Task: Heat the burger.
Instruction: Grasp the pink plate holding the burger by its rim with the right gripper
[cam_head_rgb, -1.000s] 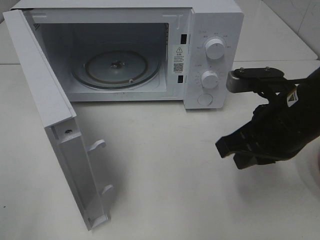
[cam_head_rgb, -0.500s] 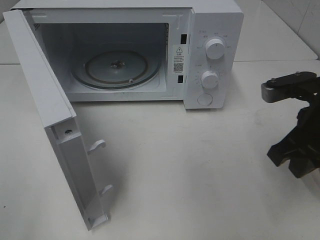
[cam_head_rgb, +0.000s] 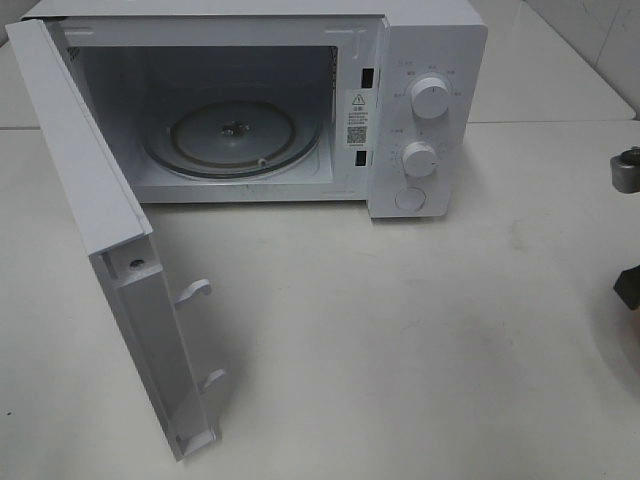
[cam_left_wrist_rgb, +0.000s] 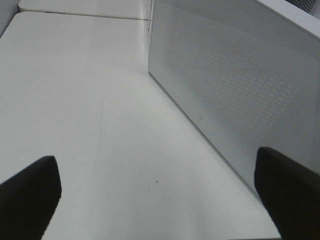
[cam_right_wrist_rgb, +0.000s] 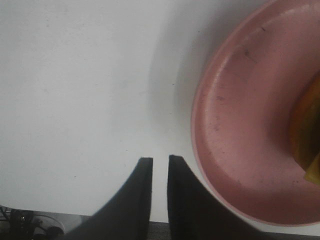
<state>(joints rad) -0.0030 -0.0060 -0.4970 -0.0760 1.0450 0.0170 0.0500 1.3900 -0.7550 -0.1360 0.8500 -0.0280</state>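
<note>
Pickup is still to come: the golden-brown burger (cam_right_wrist_rgb: 306, 131) lies on the round pink plate (cam_right_wrist_rgb: 240, 125). Just beside that plate the right end effector (cam_right_wrist_rgb: 160, 159) is held, barely parted and empty. The left end effector (cam_left_wrist_rgb: 155, 165) is spread wide, empty. Wider opening over the burger is called for.

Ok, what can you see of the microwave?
The microwave is a white box standing on the pale table. Its door is swung wide open, two latch hooks on its edge. Inside lies a round glass turntable with nothing on it. The front panel has two knobs above a round button.
</note>
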